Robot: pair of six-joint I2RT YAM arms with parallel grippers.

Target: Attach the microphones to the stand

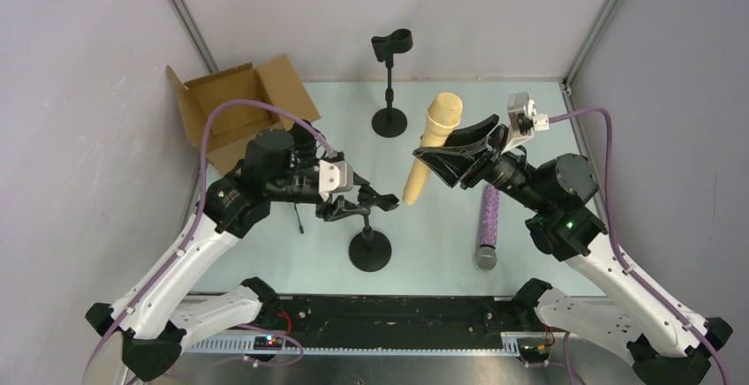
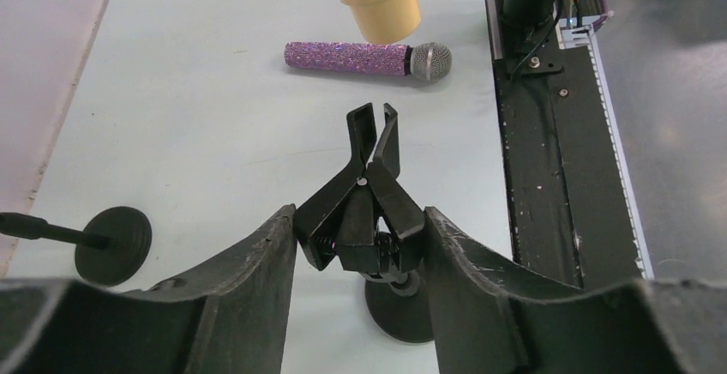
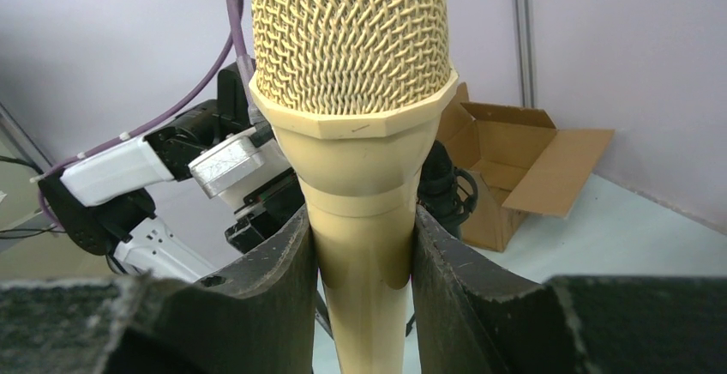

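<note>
Nothing is mounted yet. The right gripper (image 1: 450,160) pinches the cream microphone (image 1: 430,142), its tail just ahead of the left gripper (image 2: 360,230), which is closing on the clip (image 2: 370,164) of the stand (image 1: 369,251). The purple microphone (image 1: 488,217) lies loose beneath the right gripper.

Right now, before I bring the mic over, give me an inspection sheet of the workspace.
Surface: pale table, no spills seen.
Job's things: cream microphone held off the table; purple glitter microphone lying flat by the right arm; near stand being gripped at its clip; far stand upright, its holder empty.
Clutter: open cardboard box, far left corner.
Grippers: left pincer closing on the clip; right pincer shut on the cream microphone.
Cables: purple cable loops above each arm.
Surroundings: plain walls, nothing else seen.
</note>
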